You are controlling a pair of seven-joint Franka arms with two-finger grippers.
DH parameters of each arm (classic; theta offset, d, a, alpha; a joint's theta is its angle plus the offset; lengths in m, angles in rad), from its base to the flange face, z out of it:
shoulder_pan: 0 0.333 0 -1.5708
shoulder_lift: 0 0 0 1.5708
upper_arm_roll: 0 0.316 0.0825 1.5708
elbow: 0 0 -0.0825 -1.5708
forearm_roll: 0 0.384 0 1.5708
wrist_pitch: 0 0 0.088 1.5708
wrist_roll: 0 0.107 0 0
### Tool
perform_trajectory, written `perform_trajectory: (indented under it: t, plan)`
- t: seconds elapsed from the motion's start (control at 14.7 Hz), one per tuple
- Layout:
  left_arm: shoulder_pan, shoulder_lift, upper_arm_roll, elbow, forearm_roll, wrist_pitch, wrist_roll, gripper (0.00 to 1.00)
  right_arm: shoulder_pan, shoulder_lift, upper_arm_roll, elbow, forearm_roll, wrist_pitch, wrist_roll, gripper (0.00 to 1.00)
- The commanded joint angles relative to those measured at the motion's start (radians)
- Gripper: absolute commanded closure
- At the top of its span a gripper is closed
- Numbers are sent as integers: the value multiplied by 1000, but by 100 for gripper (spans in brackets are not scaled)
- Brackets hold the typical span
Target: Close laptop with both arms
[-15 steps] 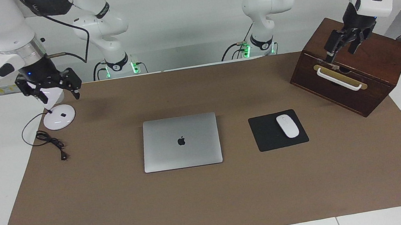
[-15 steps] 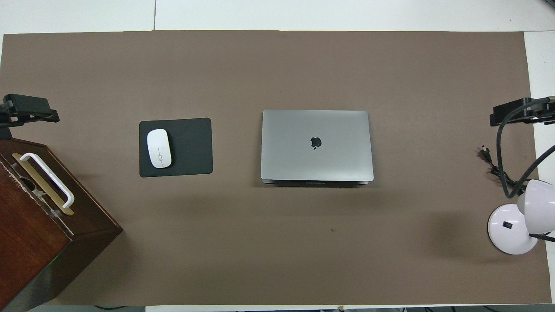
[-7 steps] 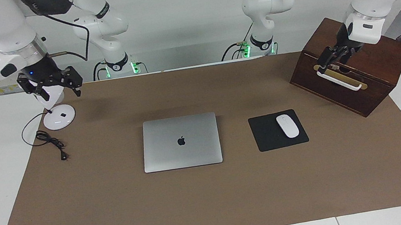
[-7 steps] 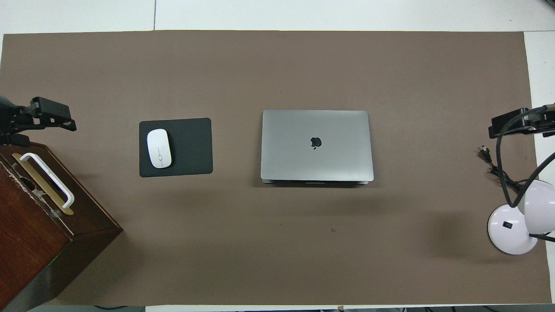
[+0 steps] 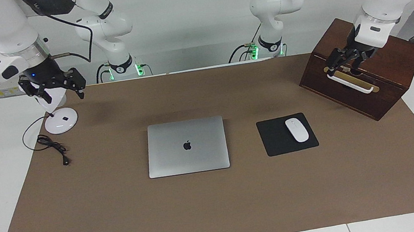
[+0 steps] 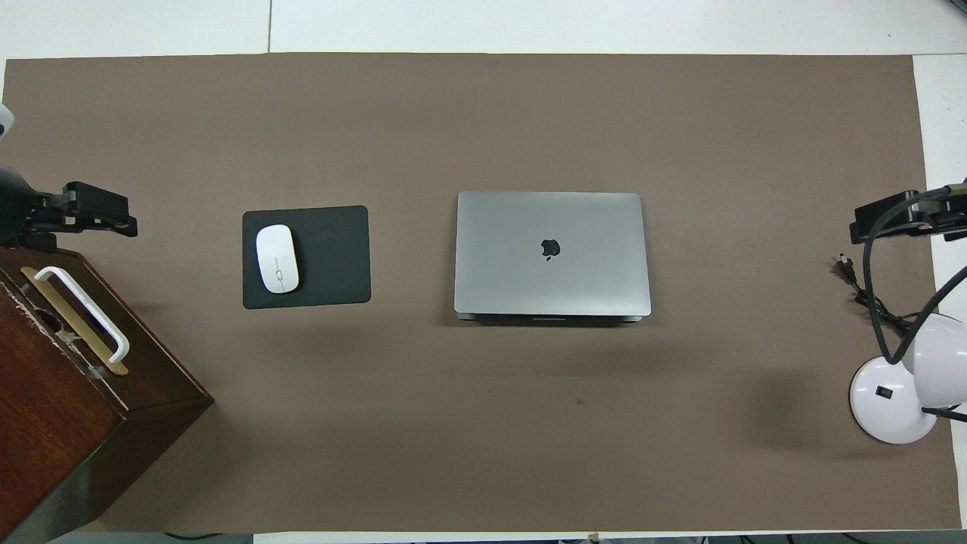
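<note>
The silver-grey laptop (image 5: 186, 146) lies shut and flat in the middle of the brown mat, with the apple logo on its lid facing up; it also shows in the overhead view (image 6: 551, 253). My left gripper (image 5: 345, 65) hangs open and empty over the front of the wooden box, just above its white handle (image 5: 352, 85), toward the left arm's end of the table. My right gripper (image 5: 60, 93) hangs open and empty beside the white lamp, toward the right arm's end. Both grippers are well apart from the laptop.
A white mouse (image 5: 297, 130) lies on a black mouse pad (image 5: 273, 139) beside the laptop. A dark wooden box (image 5: 386, 62) stands at the left arm's end. A white lamp base (image 5: 61, 121) and its black cable (image 5: 51, 144) lie at the right arm's end.
My left arm has swung and its gripper has come down closer to the box's white handle. My right gripper has barely shifted beside the lamp. The laptop has not moved.
</note>
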Motion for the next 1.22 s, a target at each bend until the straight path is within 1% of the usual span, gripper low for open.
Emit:
perform_trajectory:
  t: [0.0, 0.2, 0.41, 0.68, 0.88, 1.16]
  plan:
    - [7, -11, -7, -16, 15, 22, 22, 0, 2, -20, 3, -15, 4, -16, 16, 0]
    - [7, -11, -7, -16, 16, 22, 31, 0, 2, -20, 2, -15, 4, -16, 16, 0]
    - [7, -11, -7, -15, 15, 44, 107, 0, 2, -20, 1, -15, 4, -16, 16, 0]
    - [10, -10, -7, -12, 15, 65, 106, 0, 2, -20, 3, -14, 4, -16, 16, 0]
    - [11, -7, -6, -7, 16, 131, 109, 0, 2, -20, 1, -14, 4, -16, 16, 0]
    - [11, -11, -6, -2, 16, 120, 106, 0, 2, -20, 0, -14, 4, -16, 16, 0]
